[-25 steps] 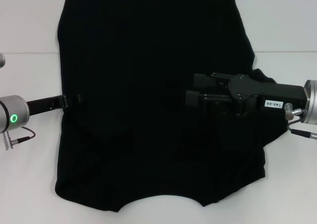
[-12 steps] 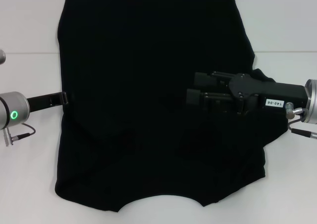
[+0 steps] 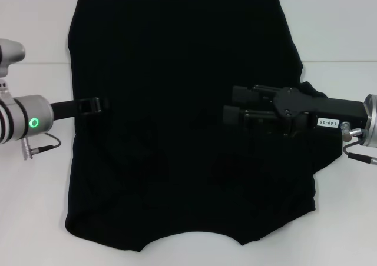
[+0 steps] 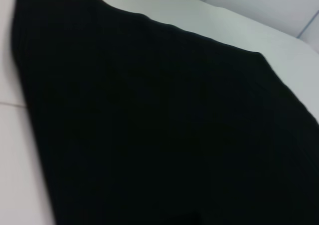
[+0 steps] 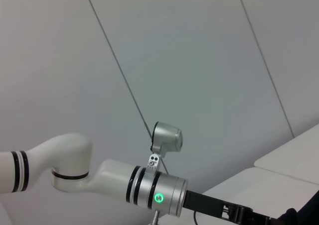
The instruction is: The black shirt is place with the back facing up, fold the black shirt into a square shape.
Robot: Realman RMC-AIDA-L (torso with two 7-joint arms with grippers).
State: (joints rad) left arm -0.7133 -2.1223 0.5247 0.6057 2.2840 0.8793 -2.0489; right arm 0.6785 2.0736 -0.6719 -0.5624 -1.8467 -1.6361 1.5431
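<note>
Lying flat on the white surface [image 3: 35, 219], the black shirt [image 3: 177, 101] fills most of the head view, its straight hem toward 12 o'clock and its curved neckline at 6 o'clock. The cloth shows soft creases across its lower half.

The left gripper [image 3: 97, 106] reaches in from 9 o'clock, its black tip over the shirt's left edge at mid-height. Black on black, the tip cannot be separated from the cloth, so whether these jaws are released, clenched or grasping fabric cannot be told. Its silver wrist, with a green light, sits over bare surface beside the shirt.

The right gripper [image 3: 231, 106] enters from 3 o'clock and lies over the shirt's right half, pointing toward the centre. Its two fingers [image 3: 241, 93] run stacked and parallel; they are open and pinch no fabric between them. A raised bunch of cloth sits just behind the gripper body near the shirt's right edge.

In the left wrist view the black shirt [image 4: 159, 135] spreads smooth across the pale surface [image 4: 15, 175]. The right wrist view shows the left gripper [image 5: 239, 214] extending from its silver wrist toward a dark corner of cloth.
</note>
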